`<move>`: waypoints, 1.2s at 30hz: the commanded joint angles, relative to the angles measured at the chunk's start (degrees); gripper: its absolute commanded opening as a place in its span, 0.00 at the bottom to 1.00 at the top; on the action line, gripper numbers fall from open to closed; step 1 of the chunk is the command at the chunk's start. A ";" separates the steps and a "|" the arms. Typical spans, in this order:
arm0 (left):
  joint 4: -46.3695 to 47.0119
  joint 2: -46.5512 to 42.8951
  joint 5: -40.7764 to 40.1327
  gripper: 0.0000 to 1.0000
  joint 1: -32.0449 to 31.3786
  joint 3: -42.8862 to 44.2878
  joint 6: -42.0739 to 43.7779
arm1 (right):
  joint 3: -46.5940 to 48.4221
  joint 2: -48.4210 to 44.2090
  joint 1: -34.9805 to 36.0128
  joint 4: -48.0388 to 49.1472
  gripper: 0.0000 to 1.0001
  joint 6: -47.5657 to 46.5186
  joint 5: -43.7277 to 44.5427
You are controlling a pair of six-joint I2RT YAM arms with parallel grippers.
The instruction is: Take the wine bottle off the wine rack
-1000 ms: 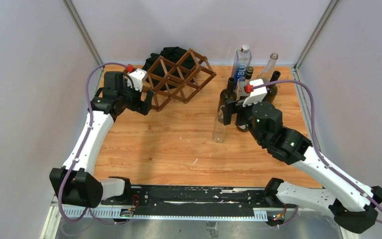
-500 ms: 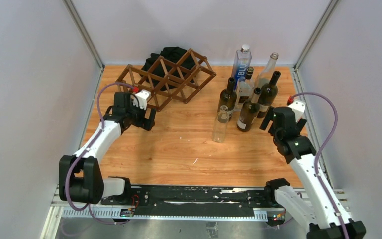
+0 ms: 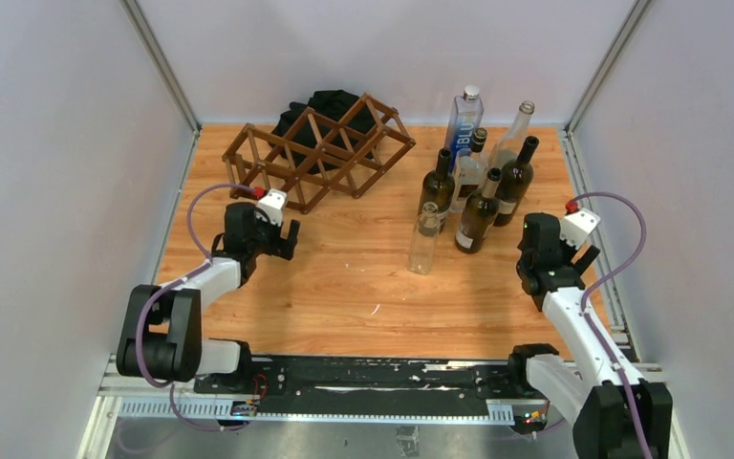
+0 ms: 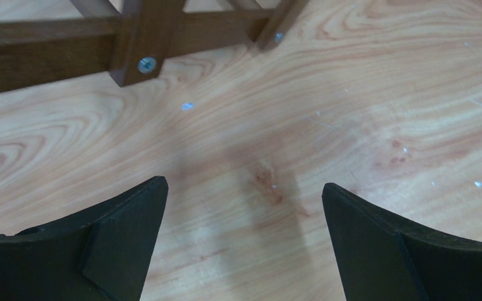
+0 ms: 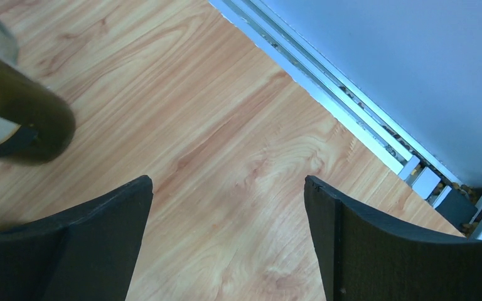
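left gripper (image 4: 245, 188): fingers are spreading wide, gripping nothing, hovering over the light wooden tabletop (image 3: 344, 277) just in front of the near corner of the dark brown slatted lattice wine rack (image 3: 320, 153). The rack is sitting at back left, with a black cloth heap (image 3: 330, 98) just behind it. Every diamond cell I can see is showing empty, so I'm judging the removal done.

Bottles are standing upright in a cluster at back right, well apart from the rack:
- dark green wine bottle with a pale label (image 3: 437, 184)
- clear empty glass bottle (image 3: 424, 244) in front of it
- amber-brown wine bottle (image 3: 478, 215) beside it
- more behind

Can't tell which one is the task's.

Handling guess: rigid glass, smooth and slippery, breaking if dropped. Tall and narrow, so tipping easily. Weight is depending on fill, which I can't read on the dark ones. Best hold is probably across the straight body, below the shoulder. The neck is giving little contact.

right gripper (image 5: 226, 182): fingers are also spreading apart, empty, hovering near the table's right edge. A dark olive bottle base (image 5: 25, 116) is showing at the upper left of its wrist view, clear of the fingers.
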 commanded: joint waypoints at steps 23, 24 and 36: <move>57.00 3.55 -7.43 1.00 1.40 -20.85 -4.84 | -14.08 18.68 -1.95 51.42 0.98 -23.18 -20.32; 56.25 3.41 -7.53 1.00 1.37 -20.55 -4.87 | -14.06 18.73 -1.92 51.41 0.98 -23.74 -21.81; 50.96 3.29 -11.00 1.00 1.38 -17.85 -6.13 | -18.10 25.14 2.55 68.09 0.97 -31.03 -18.73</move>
